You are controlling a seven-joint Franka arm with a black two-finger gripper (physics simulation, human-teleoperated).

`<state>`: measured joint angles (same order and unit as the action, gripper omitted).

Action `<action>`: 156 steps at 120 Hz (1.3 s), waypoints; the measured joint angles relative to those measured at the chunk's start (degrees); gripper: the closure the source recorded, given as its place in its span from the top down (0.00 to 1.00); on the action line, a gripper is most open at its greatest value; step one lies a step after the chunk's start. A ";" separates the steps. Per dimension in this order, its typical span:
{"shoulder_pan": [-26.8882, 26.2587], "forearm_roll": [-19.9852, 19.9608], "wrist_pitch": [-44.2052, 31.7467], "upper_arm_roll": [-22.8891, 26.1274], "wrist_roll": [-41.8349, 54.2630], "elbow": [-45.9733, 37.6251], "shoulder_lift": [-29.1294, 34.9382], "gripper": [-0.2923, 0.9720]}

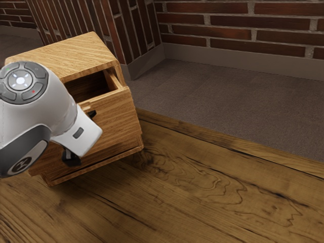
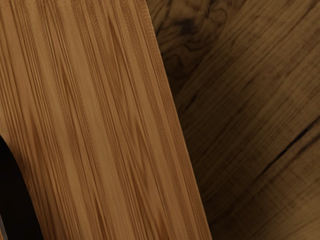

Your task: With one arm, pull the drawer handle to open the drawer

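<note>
The gripper (image 1: 80,139) is held at the front of the drawer (image 1: 120,114), which is seen partly pulled out of the cabinet (image 1: 66,55) on the tabletop (image 1: 202,192). Whether it is clamped cannot be told.

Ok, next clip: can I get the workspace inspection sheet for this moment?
Surface: wooden table with dark grain marks.
Job's things: cabinet stands on the table; its drawer is partly pulled out, with a dark gap behind its front. The arm's hand hides the handle.
Clutter: nothing seen.
Grippers: gripper is at the drawer front; open or shut cannot be told.
Cables: nothing seen.
Surroundings: grey carpet, brick wall, slatted panel behind the cabinet.
</note>
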<state>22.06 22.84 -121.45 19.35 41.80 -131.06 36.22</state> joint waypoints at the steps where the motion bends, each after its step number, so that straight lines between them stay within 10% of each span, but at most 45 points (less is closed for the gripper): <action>1: -0.01 -0.19 -0.02 0.19 0.00 0.00 0.01 0.70; 130: -0.08 -4.29 3.96 4.71 0.58 1.39 6.35 0.77; 156: -2.38 -17.41 31.27 3.91 -5.27 48.91 -21.34 0.77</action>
<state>19.67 5.44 -90.18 23.26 36.53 -82.15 14.88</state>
